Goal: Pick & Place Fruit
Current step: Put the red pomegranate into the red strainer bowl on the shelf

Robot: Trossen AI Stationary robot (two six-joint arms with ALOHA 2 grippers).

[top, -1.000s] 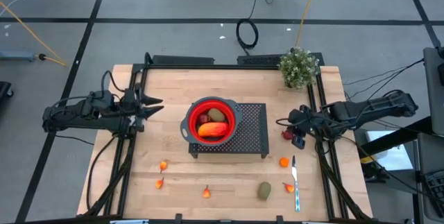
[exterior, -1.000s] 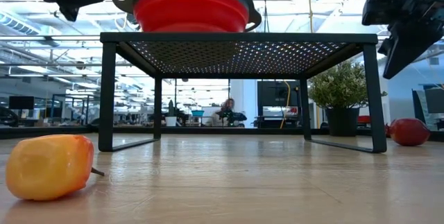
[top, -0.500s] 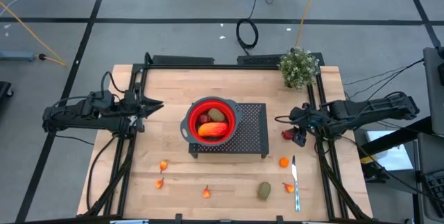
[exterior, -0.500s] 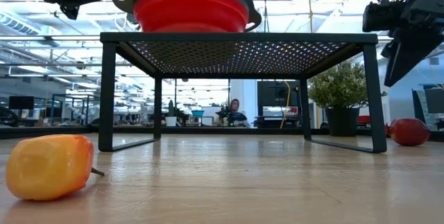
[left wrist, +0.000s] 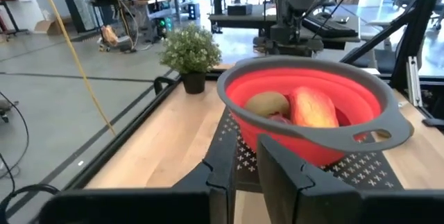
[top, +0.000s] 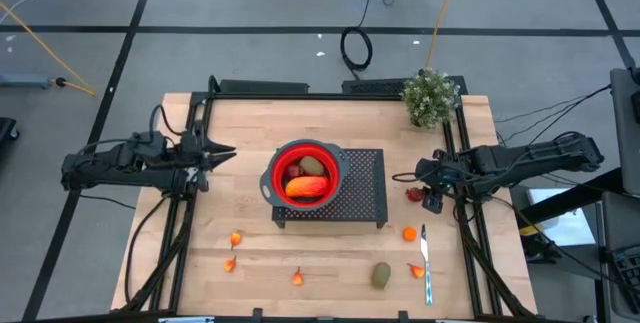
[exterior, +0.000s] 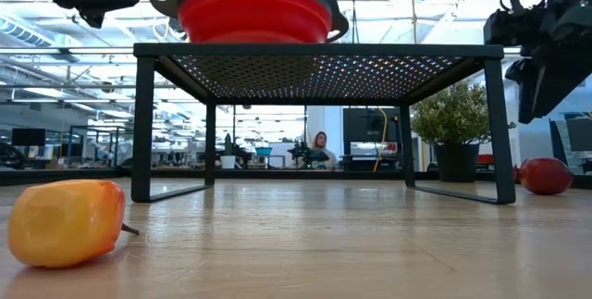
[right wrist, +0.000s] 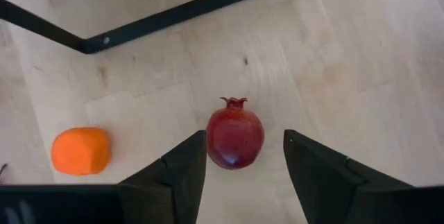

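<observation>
The pale wooden bench (top: 250, 133) has plenty of open board along its near edge and on the left, where nothing but a few tiny orange bits (top: 235, 239) sit. In the middle stands a black perforated metal rack (top: 365, 188) with a red collapsible bowl with a grey rim (top: 275, 168) on top, already holding a long orange piece (top: 306, 187) and a brownish-green oval (top: 312, 166). I can't spot any readable label or writing on anything.

The right gripper (right wrist: 238, 156) hangs over the right side of the bench, just beside the rack's leg, its fingers spread apart on either side of a dark red round fruit with a little crown (right wrist: 235, 134), not gripping it. That fruit lies on the wood, glossy and smooth, with a small orange chunk (right wrist: 81, 150) near it. Another brownish-green oval (top: 381, 275) rests by the near edge, close to a slim silver utensil (top: 425, 263).

The left gripper (left wrist: 239, 156) waits left of the bowl, nearly closed and empty. A bushy green potted plant (top: 431, 96) fills the far right corner.
</observation>
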